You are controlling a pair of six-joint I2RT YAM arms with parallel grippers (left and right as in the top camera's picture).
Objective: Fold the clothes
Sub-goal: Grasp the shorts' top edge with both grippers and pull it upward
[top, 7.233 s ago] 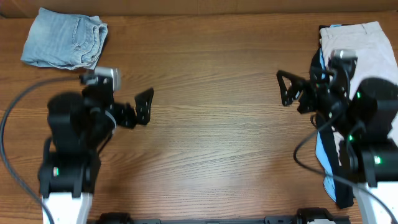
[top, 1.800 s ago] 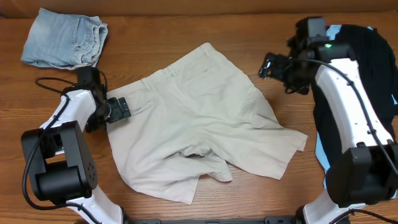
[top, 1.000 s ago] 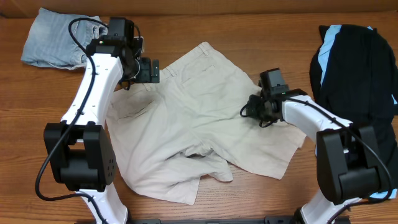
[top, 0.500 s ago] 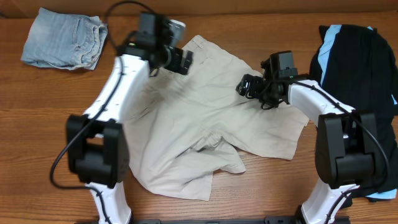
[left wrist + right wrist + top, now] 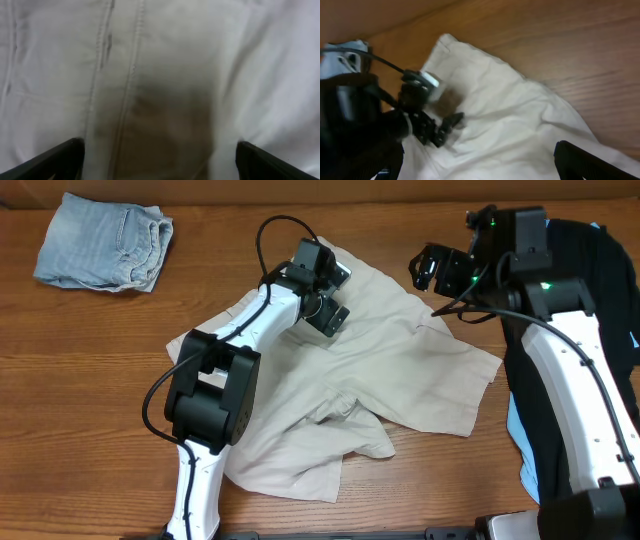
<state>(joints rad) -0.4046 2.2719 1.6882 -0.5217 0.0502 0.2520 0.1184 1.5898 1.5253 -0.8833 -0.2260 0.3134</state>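
Note:
Pale beige shorts (image 5: 370, 380) lie crumpled and spread across the middle of the table. My left gripper (image 5: 333, 302) is open, low over their upper middle. In the left wrist view only beige cloth with seams (image 5: 150, 75) shows between the wide-apart jaws (image 5: 160, 165). My right gripper (image 5: 433, 268) is open and empty, above the shorts' upper right edge. The right wrist view shows the shorts (image 5: 520, 125) below its open jaws (image 5: 480, 167). A black garment with light-blue panels (image 5: 585, 270) lies at the right under the right arm. Folded denim shorts (image 5: 105, 240) lie at the far left.
Bare wooden tabletop (image 5: 90, 400) shows left of the beige shorts and at the front. The left arm and its cable (image 5: 270, 240) stretch across the shorts. The left gripper also shows in the right wrist view (image 5: 432, 120).
My left gripper has moved right along the shorts' top to their upper middle. My right gripper has lifted off the cloth and moved back toward the far right. The shorts have moved from the far right to the middle of the table and are spread out.

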